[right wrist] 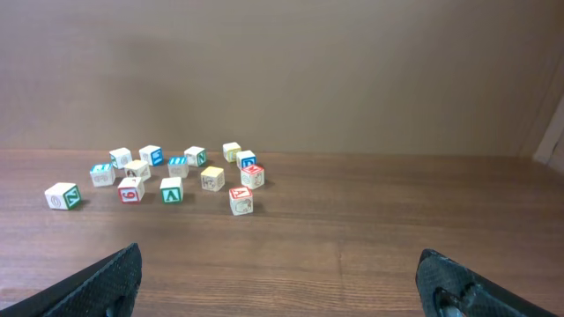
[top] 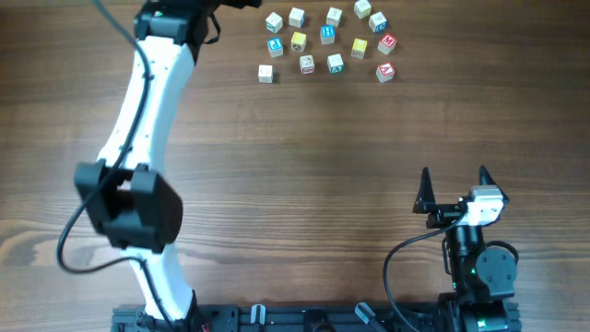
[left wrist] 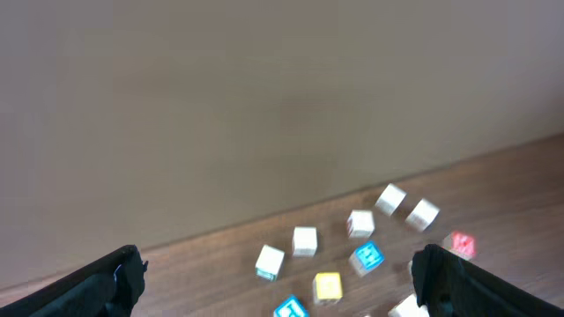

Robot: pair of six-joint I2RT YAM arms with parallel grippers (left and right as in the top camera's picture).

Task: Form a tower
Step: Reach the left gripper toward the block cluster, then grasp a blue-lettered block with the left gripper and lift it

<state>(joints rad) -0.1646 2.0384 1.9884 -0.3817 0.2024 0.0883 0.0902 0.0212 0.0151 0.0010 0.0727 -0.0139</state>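
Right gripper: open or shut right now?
Open. In the overhead view the right gripper has its jaws wide apart, with only bare table between them.

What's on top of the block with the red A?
Nothing. The red A block sits alone on the table, top bare. Its bottom face is hidden against the wood.

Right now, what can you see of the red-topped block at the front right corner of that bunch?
It is a small cube of pale wood. Its top face is printed in red with a letter, seemingly an A, and one side shows a faint drawing. It sits flat on the brown wooden table, slightly turned, at the front right corner of the scattered blocks, standing apart from them. Only the table touches it.
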